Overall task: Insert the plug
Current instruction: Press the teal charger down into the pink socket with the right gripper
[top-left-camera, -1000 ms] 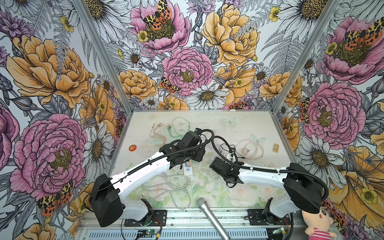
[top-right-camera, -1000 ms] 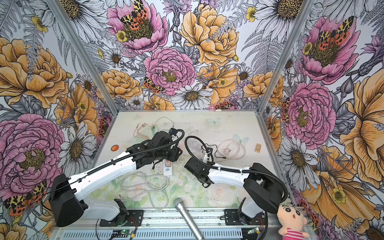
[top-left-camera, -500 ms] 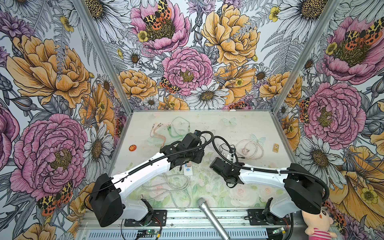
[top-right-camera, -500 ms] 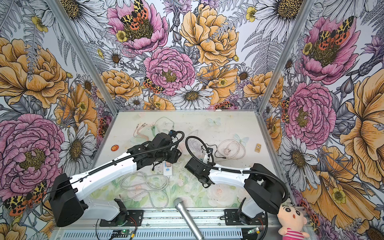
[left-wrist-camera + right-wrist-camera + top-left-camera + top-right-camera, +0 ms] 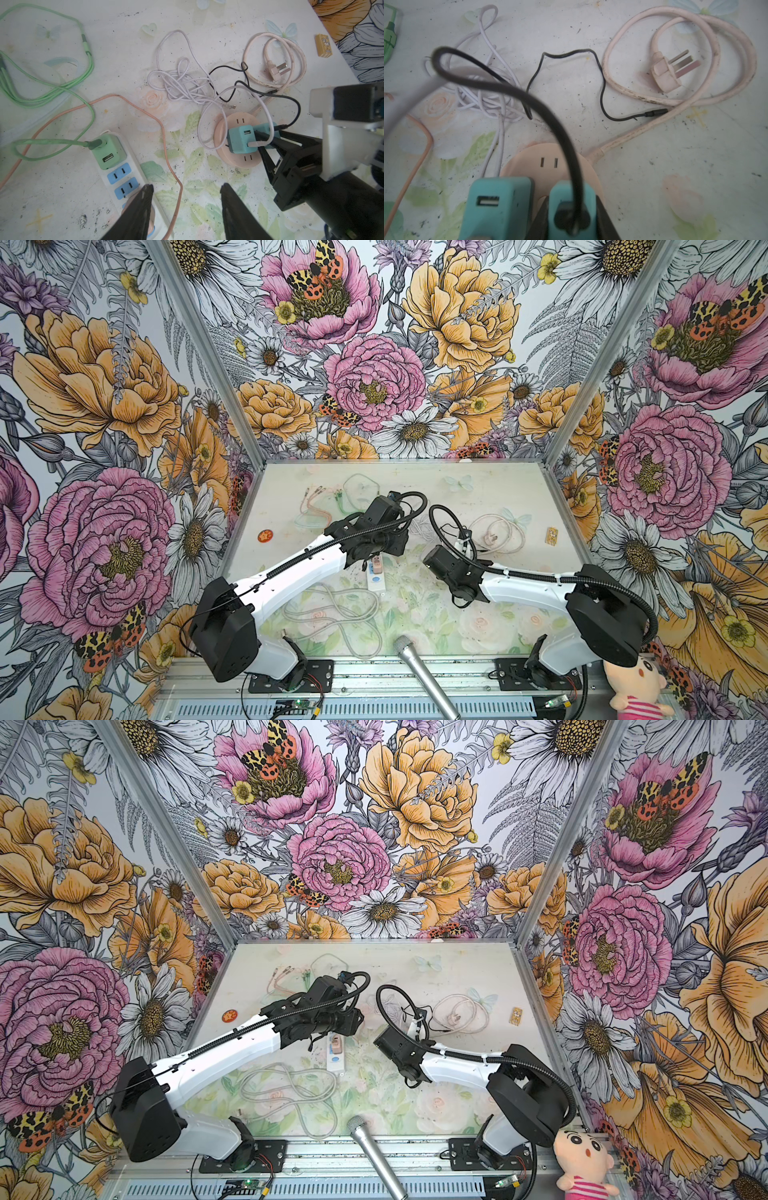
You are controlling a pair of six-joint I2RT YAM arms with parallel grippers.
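Long white power strip [image 5: 336, 1061] at centre, peach plug [image 5: 336, 1047] sitting on its nearer part; black-and-white left arm [image 5: 232, 1052] stretched over strip's far end; black-and-white right arm [image 5: 453, 1069] just beside, apart from strip; grey looped cable [image 5: 291, 1090] nearer front; silver microphone [image 5: 374, 1152] at front edge; pale pink coiled cord [image 5: 461, 1013] behind right arm

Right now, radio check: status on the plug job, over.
Left gripper open over the power strip. Right gripper shut on the teal plug at the round socket. In the way: second teal plug close beside, black cable looping up.
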